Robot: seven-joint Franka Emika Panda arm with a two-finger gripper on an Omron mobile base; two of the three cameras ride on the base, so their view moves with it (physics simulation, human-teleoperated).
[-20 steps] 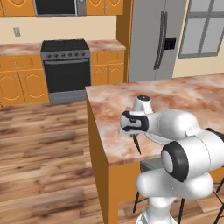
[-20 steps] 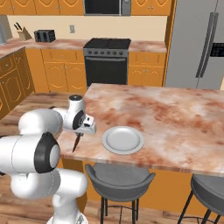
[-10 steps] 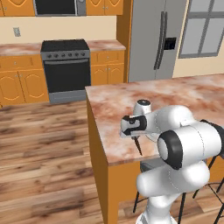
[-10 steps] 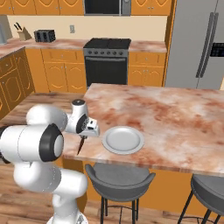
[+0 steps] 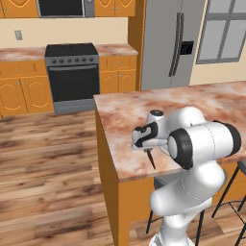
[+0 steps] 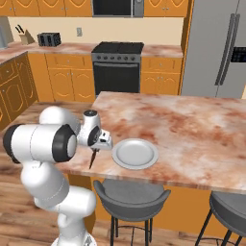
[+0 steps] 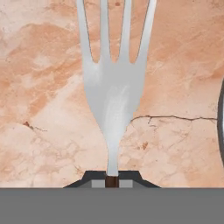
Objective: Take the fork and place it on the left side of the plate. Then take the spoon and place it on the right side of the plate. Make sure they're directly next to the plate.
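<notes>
My gripper (image 6: 95, 149) hangs over the marble island's front left part, shut on the fork (image 6: 92, 159). The fork's black handle slants down toward the counter edge, just left of the plate (image 6: 135, 153). From the left base view, the gripper (image 5: 146, 149) holds the fork (image 5: 151, 160) low over the counter near the front edge. In the hand view the silver tines of the fork (image 7: 113, 87) reach away from the gripper (image 7: 111, 178) over bare marble. The plate rim (image 7: 221, 127) shows at the right edge. The spoon is out of view.
The island counter (image 6: 202, 129) stretches to the right of the plate. Grey stools (image 6: 130, 194) stand under its front edge. A black stove (image 6: 116, 67), orange cabinets and a steel fridge (image 6: 218, 48) line the far wall across a wooden floor.
The gripper has carried the fork a little to the right, closer to the plate, and slightly lower. The plate has not moved.
</notes>
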